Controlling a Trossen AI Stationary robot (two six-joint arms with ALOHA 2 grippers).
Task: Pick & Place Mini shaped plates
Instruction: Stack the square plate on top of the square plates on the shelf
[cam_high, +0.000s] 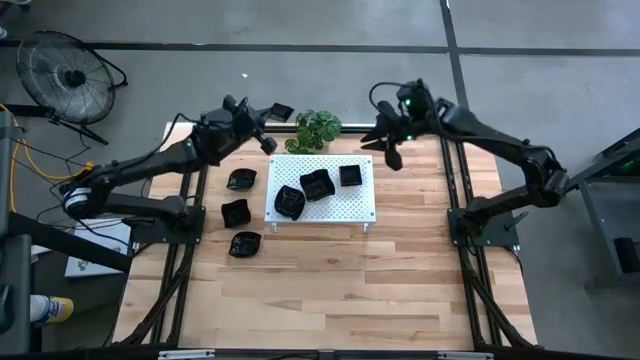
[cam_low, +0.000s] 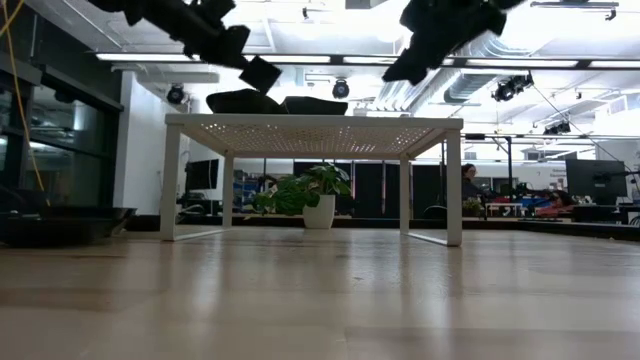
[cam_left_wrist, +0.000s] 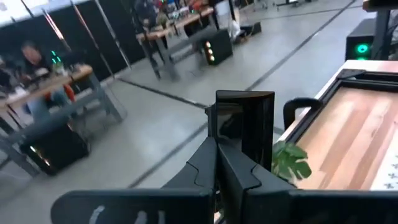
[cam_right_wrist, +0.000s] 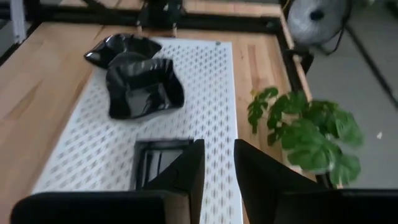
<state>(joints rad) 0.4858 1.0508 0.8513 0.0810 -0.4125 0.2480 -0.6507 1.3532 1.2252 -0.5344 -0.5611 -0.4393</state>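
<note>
Seven plates (cam_high: 316, 184) face you: three on the board (cam_high: 355, 207), three on the wooden surface (cam_high: 330, 280) left of it, one clamped in the left tool (cam_high: 281, 111). Right tool (cam_high: 390, 152) apart, empty.

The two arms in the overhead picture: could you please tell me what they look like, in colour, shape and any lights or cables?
Both are dark, almost black, jointed arms built of slim tubular links. The left arm has a pale, light-coloured band at its elbow. The right arm shows a small green light near its wrist. Each ends in a claw, left and right, with two flat, blocky black fingers.
</note>
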